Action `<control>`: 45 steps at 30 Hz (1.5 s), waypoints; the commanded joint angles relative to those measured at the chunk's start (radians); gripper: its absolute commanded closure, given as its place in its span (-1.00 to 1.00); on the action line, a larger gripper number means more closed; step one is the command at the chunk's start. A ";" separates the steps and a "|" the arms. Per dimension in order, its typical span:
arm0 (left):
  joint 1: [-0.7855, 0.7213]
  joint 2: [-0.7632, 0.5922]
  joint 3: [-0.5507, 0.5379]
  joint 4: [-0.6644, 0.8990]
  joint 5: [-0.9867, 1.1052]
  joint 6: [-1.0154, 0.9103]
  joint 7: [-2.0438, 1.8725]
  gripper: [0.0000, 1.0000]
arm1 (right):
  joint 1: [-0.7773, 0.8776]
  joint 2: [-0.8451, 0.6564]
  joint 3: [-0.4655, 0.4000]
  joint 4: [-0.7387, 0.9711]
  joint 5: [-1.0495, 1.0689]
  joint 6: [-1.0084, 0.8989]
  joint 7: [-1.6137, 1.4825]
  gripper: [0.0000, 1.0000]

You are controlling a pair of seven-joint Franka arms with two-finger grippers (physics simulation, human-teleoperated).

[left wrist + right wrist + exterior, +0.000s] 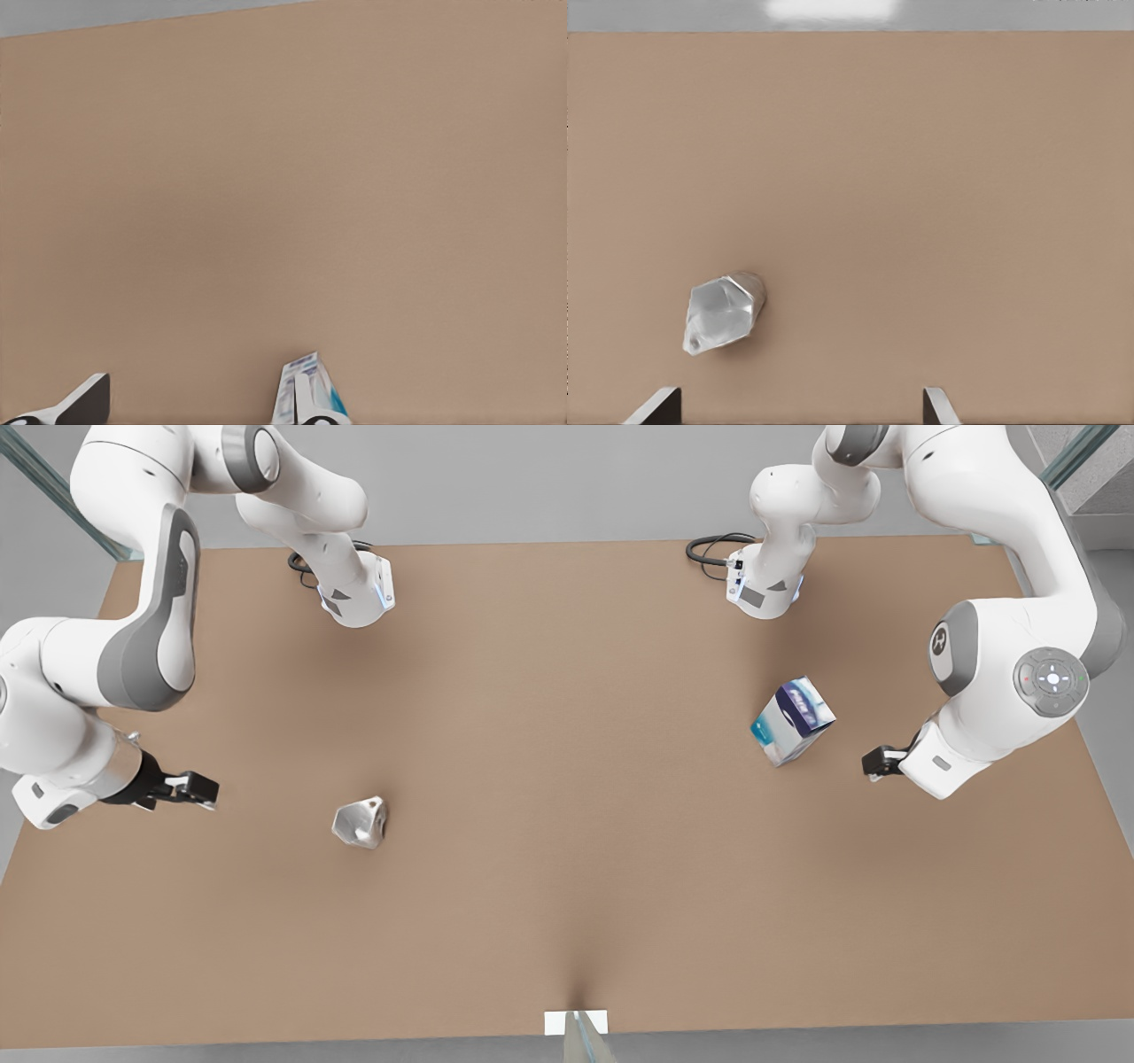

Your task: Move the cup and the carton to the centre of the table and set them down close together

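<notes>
You have the cup (360,822) resting on the table (567,921) toward the front view's left, well short of the middle. In the right wrist view the cup (721,312) sits on bare tabletop ahead of that arm's fingertips (659,405), which stand spread wide apart with nothing between them, so count those jaws as released. That makes the right gripper (197,787) the one at the front view's left, well above the table and near the cup but apart from it.

Your carton (793,719) stands toward the front view's right, turned at an angle to the table's edges, well apart from the cup and also away from the centre. The left wrist view catches the carton (310,391) at its lower border, with one dark fingertip (81,400) off to the side; the fingers are apart and grip nothing, so these jaws are released too. The left gripper (879,762) hangs near the carton at the front view's right, not touching it.

A small white tag (576,1022) marks the near edge of the table, and black cables (713,549) loop by one arm's base
</notes>
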 commanded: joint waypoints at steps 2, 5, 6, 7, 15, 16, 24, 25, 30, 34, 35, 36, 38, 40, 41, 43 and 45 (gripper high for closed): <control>0.000 0.000 0.000 0.000 0.001 0.000 0.000 -1.00 | 0.005 0.001 0.000 -0.001 -0.002 0.000 0.008 -1.00; 0.000 0.005 0.000 -0.002 0.001 0.000 0.000 -1.00 | 0.020 0.023 0.006 -0.014 -0.017 0.033 0.008 -1.00; 0.002 0.006 0.000 -0.003 0.001 0.003 0.000 -1.00 | 0.046 0.032 0.008 -0.031 -0.031 0.065 0.010 -1.00; 0.002 0.006 0.000 -0.009 0.002 0.006 0.000 -1.00 | 0.047 0.034 0.009 -0.087 -0.012 0.119 0.011 -1.00; 0.002 0.026 0.003 -0.012 0.001 0.000 -0.005 -1.00 | 0.080 0.073 0.014 -0.285 0.046 0.297 -0.041 -1.00; 0.000 0.026 0.002 -0.011 0.002 0.000 -0.015 -1.00 | 0.101 0.073 0.017 -0.311 0.044 0.332 -0.042 -1.00; -0.011 0.028 -0.005 -0.009 0.001 0.000 -0.061 -1.00 | 0.109 0.135 0.034 -0.353 0.043 0.435 -0.094 -1.00; -0.015 0.028 -0.005 -0.011 0.001 -0.002 -0.067 -1.00 | 0.107 0.150 0.035 -0.353 0.040 0.433 -0.119 -1.00; -0.031 0.028 -0.005 -0.011 0.001 -0.002 -0.098 -1.00 | 0.109 0.179 0.035 -0.380 0.034 0.439 -0.157 -1.00; -0.029 0.028 -0.005 -0.012 0.001 -0.003 -0.098 -1.00 | 0.109 0.199 0.037 -0.387 0.034 0.444 -0.159 -1.00; -0.029 0.028 -0.005 -0.011 0.001 -0.003 -0.098 -1.00 | 0.109 0.211 0.037 -0.387 0.034 0.448 -0.159 -1.00; -0.029 0.028 -0.005 -0.011 0.001 -0.003 -0.098 -1.00 | 0.109 0.227 0.037 -0.387 0.038 0.450 -0.159 -1.00; -0.029 0.028 -0.005 -0.012 0.001 -0.003 -0.097 -1.00 | 0.109 0.253 0.037 -0.387 0.044 0.458 -0.154 -1.00; -0.029 0.026 -0.002 -0.012 0.001 -0.003 -0.095 -1.00 | 0.109 0.268 0.037 -0.388 0.046 0.464 -0.154 -0.91; -0.029 0.026 0.000 -0.012 0.001 -0.005 -0.095 -1.00 | 0.109 0.276 0.037 -0.390 0.046 0.464 -0.154 -0.91; -0.029 0.024 0.002 -0.012 0.001 -0.005 -0.097 -1.00 | 0.107 0.271 0.037 -0.394 0.046 0.448 -0.154 -0.91; -0.029 0.024 0.003 -0.012 0.001 -0.005 -0.098 -1.00 | 0.107 0.271 0.037 -0.416 0.046 0.459 -0.156 -0.67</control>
